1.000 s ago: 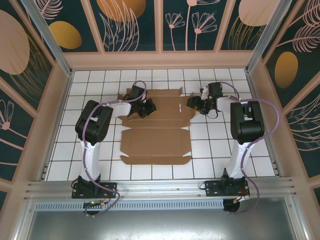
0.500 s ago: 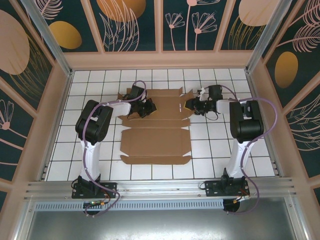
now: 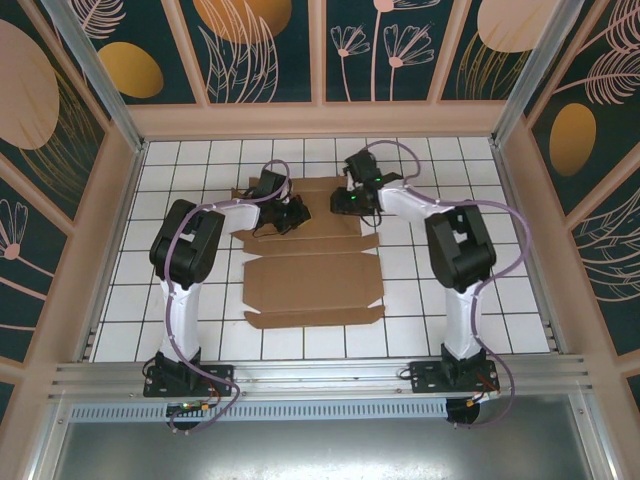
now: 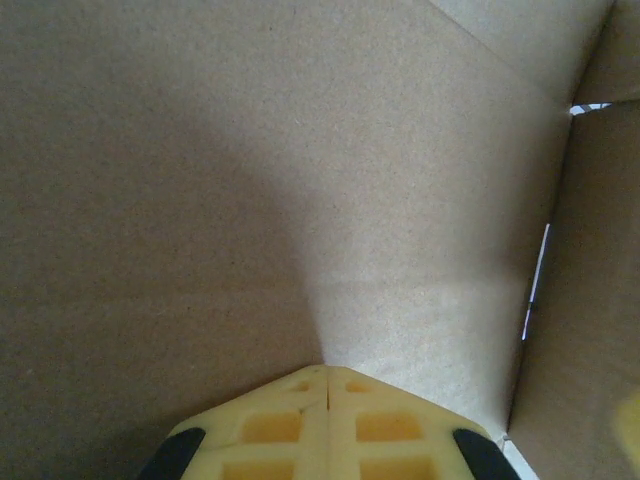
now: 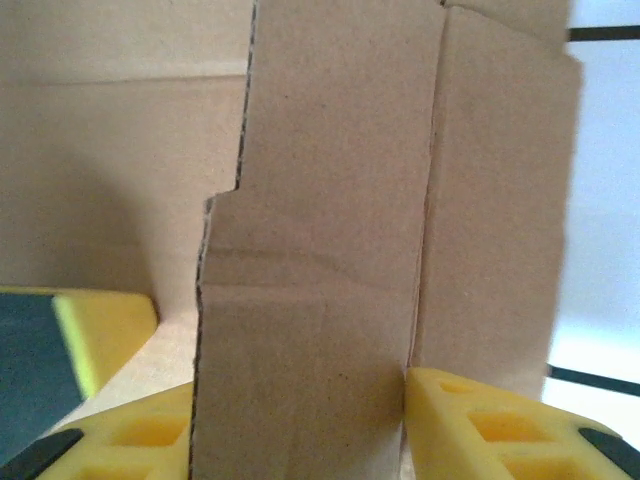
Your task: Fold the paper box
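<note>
Fingers (image 4: 270,430) on the left gripper (image 4: 326,372) are squeezed fully together, yellow tips meeting with nothing between them. They seem to rest right on the paper box (image 4: 250,180), which is a big die-cut sheet of plain brown cardboard with flaps and crease lines. The left wrist view also catches a flap on the right side tilted up, with a thin slit of white showing along its edge. The right gripper (image 5: 300,385) is a different story: its yellow fingers (image 5: 480,425) stand apart and a strip of the paper box (image 5: 320,200) rises in the gap between them, with a second panel beside it past a crease. Honestly can't tell if they're actually clamping that strip or just sitting either side of it. From the top camera the paper box (image 3: 312,285) lies around the middle of the white tiled table (image 3: 500,300), between the two arms, with its near panels flat. The left gripper (image 3: 288,215) is down on the left part of the far panel. The right gripper (image 3: 347,200) is over the right part of the far panel, close to the left one.
</note>
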Tool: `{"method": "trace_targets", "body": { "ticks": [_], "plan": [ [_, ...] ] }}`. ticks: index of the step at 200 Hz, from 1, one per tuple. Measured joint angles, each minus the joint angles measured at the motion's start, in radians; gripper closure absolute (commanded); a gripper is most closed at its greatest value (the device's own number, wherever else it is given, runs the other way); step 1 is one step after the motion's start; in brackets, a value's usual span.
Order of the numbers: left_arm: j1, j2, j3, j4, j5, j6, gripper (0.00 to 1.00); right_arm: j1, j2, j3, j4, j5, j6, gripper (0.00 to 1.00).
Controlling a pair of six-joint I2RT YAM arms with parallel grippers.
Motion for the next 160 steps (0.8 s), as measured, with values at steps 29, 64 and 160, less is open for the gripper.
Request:
{"method": "trace_targets", "body": {
  "ticks": [29,64,160],
  "plan": [
    [0.0,0.0,0.0,0.0,-0.003,0.0,1.0,0.104,0.144,0.145,-0.097,0.199,-0.016,0.41],
    [0.007,0.001,0.0,0.001,-0.006,0.0,1.0,0.166,0.211,0.244,-0.174,0.381,-0.032,0.36],
    [0.01,0.002,0.0,0.004,-0.005,0.0,1.0,0.158,0.141,0.147,-0.105,0.4,-0.059,0.35]
  ]
}}
